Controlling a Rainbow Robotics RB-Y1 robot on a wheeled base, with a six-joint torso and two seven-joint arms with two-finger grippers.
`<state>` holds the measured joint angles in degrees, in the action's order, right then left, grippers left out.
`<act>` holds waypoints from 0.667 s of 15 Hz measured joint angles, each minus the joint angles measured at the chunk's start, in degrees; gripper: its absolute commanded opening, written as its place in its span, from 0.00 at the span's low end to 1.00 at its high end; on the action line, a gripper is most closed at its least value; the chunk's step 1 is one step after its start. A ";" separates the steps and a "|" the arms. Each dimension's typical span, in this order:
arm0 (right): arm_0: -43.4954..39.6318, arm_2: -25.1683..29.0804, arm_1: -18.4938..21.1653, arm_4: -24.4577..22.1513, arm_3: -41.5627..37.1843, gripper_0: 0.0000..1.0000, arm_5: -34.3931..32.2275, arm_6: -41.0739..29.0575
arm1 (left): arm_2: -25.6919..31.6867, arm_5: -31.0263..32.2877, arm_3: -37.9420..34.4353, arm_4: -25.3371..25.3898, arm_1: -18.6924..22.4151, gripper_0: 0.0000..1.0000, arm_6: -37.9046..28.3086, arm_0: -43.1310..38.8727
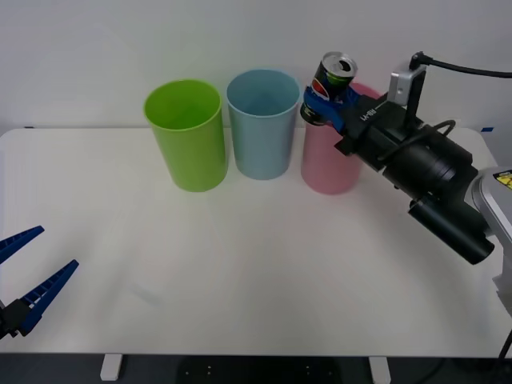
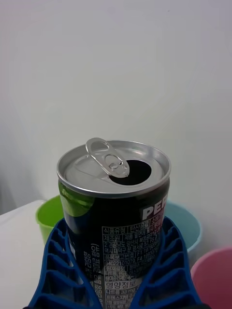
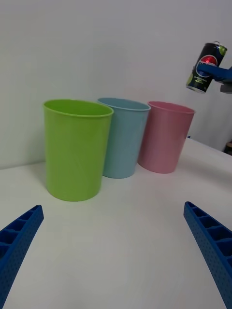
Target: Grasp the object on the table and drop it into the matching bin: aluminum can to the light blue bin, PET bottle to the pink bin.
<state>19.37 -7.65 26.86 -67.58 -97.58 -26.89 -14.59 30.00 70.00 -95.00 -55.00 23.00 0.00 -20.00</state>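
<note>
The right arm reaches forward and up across the table's far right side, its black wrist tilted upward. Its blue ribbed right gripper [image 1: 326,102] is raised, fingers [image 2: 58,270] clamped on either side of the small dark aluminium can [image 1: 332,88], apparently tipped slightly. The blue ribbed left gripper [image 1: 28,280] hovers above the table at the near left, fingers [image 3: 210,241] spread wide apart.

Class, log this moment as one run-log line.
right gripper: shut on small dark aluminium can, above pink plastic bin | left gripper: open, idle
</note>
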 measured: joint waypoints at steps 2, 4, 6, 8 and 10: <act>4.55 0.00 -1.08 -1.50 5.11 0.00 -0.53 -0.22 | 0.00 0.00 0.00 0.00 0.00 1.00 0.00 0.00; 9.12 0.00 -2.77 -3.42 10.54 0.00 -0.76 -0.46 | 0.00 0.00 0.00 0.00 0.00 1.00 0.00 0.00; 14.12 0.00 -4.86 -5.31 16.88 0.00 -1.19 -0.57 | 0.00 0.00 0.00 0.00 0.00 1.00 0.00 0.00; 18.26 0.00 -6.74 -7.03 22.28 0.00 -1.34 -0.59 | 0.00 0.00 0.02 -0.01 0.00 1.00 0.00 -0.01; 22.92 0.13 -8.93 -8.60 28.99 0.00 -1.34 -0.48 | 0.00 0.00 0.00 0.00 0.00 1.00 0.00 0.00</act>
<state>42.29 -7.52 17.93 -76.18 -68.59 -28.23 -15.06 30.00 70.00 -95.00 -55.00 23.00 0.00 -20.00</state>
